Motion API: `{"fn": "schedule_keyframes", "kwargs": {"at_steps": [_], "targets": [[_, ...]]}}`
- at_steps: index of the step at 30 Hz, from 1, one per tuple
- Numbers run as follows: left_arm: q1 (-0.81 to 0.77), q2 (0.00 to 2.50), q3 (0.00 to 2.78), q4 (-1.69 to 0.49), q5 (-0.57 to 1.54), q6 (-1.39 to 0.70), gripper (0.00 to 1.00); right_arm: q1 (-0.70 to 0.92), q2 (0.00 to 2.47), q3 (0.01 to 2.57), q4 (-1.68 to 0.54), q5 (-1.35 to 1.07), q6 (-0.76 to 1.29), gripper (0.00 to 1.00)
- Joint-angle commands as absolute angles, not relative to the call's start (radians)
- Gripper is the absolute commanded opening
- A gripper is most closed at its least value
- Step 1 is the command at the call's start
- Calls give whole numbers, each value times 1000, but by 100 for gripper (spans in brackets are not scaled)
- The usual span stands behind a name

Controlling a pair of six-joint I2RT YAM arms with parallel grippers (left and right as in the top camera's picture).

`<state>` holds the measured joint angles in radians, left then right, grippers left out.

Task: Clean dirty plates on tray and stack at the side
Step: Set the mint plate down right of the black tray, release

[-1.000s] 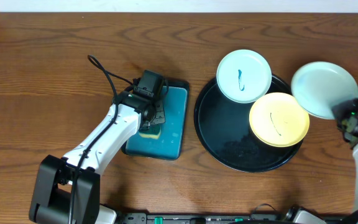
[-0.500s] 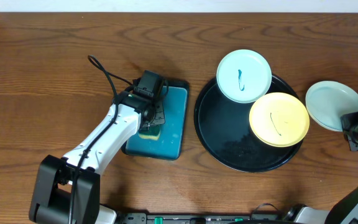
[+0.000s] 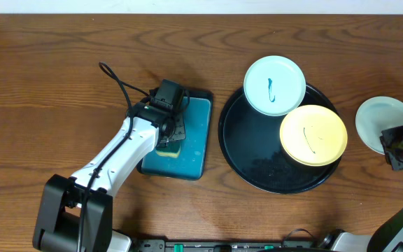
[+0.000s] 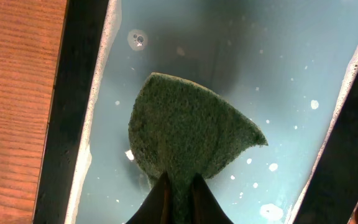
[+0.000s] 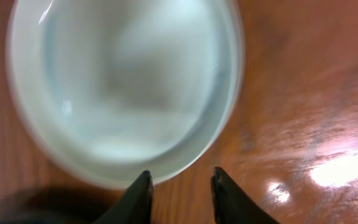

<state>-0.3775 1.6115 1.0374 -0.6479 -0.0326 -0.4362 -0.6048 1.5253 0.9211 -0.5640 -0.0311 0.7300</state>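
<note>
Left claw [image 4: 180, 180] pinches sponge [image 4: 188, 130] in teal tray [image 4: 291, 74], nine o'clock of black tray [image 3: 254, 150]; right claw [image 5: 180, 183] spread at pale plate [image 5: 123, 87] rim.

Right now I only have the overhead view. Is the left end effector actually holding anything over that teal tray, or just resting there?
Observer: It is holding something. The left wrist view shows the left end effector shut on a green scouring sponge.
Operator: Is there anything under it?
Observer: Yes, the teal tray holds water, with white foam specks along its black rim.
Operator: And over on the right, are any marks visible?
Observer: The right wrist view shows no scribble on the mint plate, though the image is blurred. The right end effector has its jaws apart at the plate's rim.
</note>
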Motion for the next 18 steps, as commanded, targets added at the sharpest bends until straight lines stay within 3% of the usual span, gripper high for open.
{"fn": "schedule_keyframes", "kwargs": {"at_steps": [1,3,11,18], "targets": [[-376,1615,1027,-651,-42,-419,8,-590,1526,931,-562,-250,513,12],[-376,1615,1027,-651,-42,-419,8,-577,1526,931,-580,-307,437,1],[-376,1615,1027,-651,-42,-419,7,-495,1526,911,-480,-258,176,1],[-376,1615,1027,-651,-42,-419,7,-422,1555,880,-350,-223,155,1]]}}
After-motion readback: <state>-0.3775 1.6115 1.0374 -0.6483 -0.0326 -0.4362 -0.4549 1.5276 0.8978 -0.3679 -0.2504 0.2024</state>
